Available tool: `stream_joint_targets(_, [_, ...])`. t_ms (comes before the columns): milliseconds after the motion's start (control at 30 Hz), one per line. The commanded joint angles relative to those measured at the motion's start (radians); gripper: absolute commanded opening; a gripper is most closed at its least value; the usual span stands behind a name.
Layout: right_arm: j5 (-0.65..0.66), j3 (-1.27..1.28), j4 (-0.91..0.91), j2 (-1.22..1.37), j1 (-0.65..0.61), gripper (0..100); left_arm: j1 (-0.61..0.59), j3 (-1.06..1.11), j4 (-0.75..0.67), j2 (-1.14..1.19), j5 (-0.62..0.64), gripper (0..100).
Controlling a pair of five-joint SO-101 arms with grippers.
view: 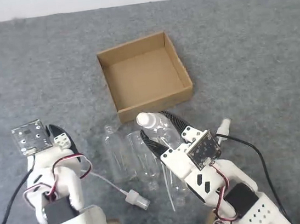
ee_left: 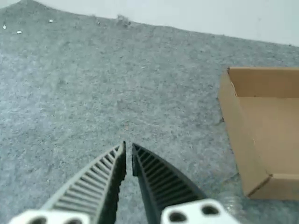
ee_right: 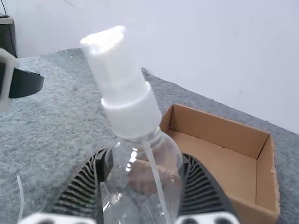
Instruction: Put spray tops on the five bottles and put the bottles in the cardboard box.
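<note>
My right gripper is shut on a clear bottle with a white spray top fitted, held just in front of the open cardboard box. Three more clear bottles lie without tops on the carpet between the arms. One loose spray top with its tube lies near the left arm's base, another spray top lies to the right of the right arm. My left gripper is shut with nothing in it, over bare carpet left of the box.
Grey carpet covers the table. The box holds nothing. Cables trail from the arm bases. There is free room to the left and right of the box.
</note>
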Motion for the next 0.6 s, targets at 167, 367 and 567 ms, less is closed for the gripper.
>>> stream_joint_targets(167, [-0.011, -0.051, 0.002, -0.004, 0.013, 0.6, -0.006, 0.001, -0.032, -0.017, -0.006, 1])
stream_joint_targets(367, [-0.003, -0.186, 0.038, 0.004, 0.018, 0.6, -0.002, 0.01, -0.037, -0.017, -0.008, 1])
stream_joint_targets(567, [0.06, -0.311, 0.045, 0.005, 0.019, 0.6, -0.002, 0.033, -0.086, -0.017, -0.008, 1])
